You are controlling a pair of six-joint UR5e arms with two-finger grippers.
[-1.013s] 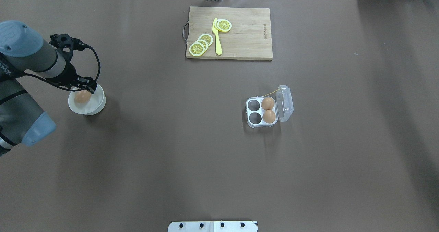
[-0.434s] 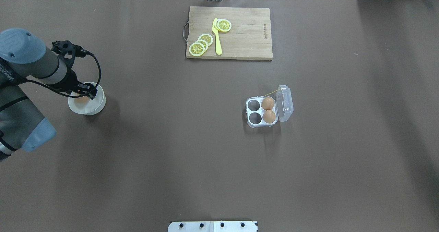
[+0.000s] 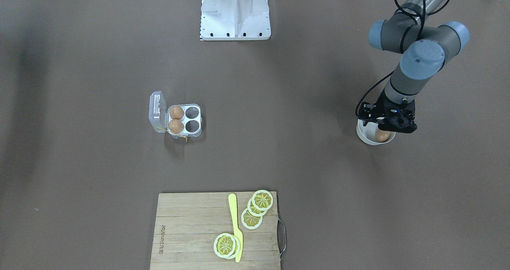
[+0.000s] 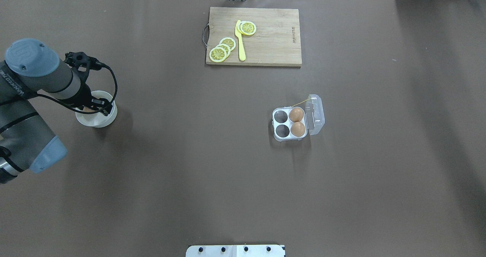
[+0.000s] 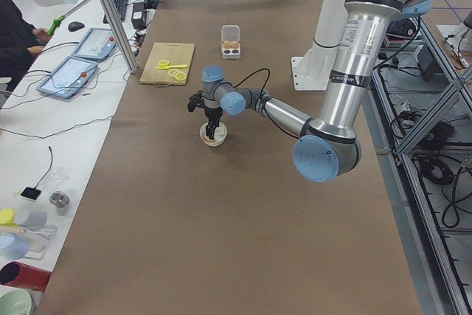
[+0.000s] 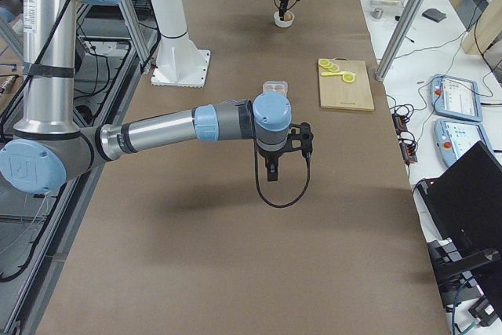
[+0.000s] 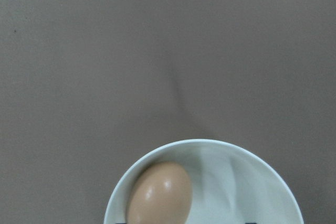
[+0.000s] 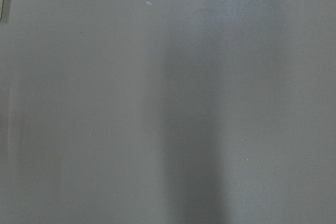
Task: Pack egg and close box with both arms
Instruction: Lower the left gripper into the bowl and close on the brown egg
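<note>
I note: desk (image 4: 190,173) covering matt brown; bowl (image 7: 241,187) glossy white; egg (image 7: 160,195) smooth, faint sheen; box (image 4: 317,114) lid clear plastic; board (image 4: 273,37) bare wood grain.

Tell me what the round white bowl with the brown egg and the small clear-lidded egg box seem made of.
Round white bowl: probably glazed ceramic or hard plastic; smooth, opaque, with a soft sheen on its wall.
Small clear-lidded egg box: likely thin moulded plastic; its lid is see-through with bright glints, its base opaque white.

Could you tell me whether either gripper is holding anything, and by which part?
Nothing appears held: the egg lies in the bowl beneath the left gripper, and the right gripper hangs empty.
</note>
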